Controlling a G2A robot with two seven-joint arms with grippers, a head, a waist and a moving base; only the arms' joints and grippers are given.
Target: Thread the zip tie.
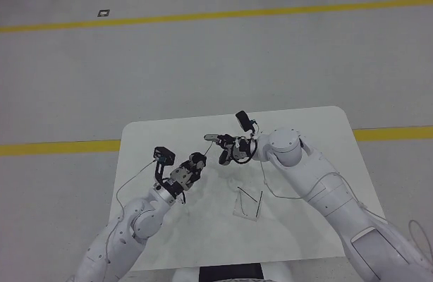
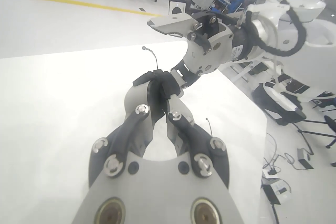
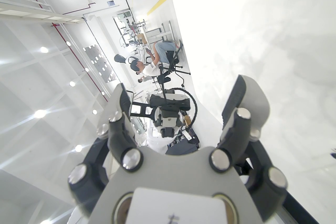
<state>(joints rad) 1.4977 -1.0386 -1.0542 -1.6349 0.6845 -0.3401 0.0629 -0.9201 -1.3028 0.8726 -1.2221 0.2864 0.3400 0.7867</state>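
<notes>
The left hand (image 2: pixel 157 82) is clamped on the zip tie (image 2: pixel 155 60), whose thin end sticks up above the desk (image 2: pixel 52 93), and the right hand (image 3: pixel 181 91), spread apart just beside it, should probably close slowly on that end, keeping it straight.

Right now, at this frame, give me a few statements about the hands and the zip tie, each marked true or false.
1. The left hand is shut on a black zip tie. True.
2. The right hand grips that tie too. False: it is open and holds nothing.
3. Spare zip ties lie on the table near the right arm. True.
4. The two hands are at opposite ends of the table. False: they are close together above its middle.
</notes>
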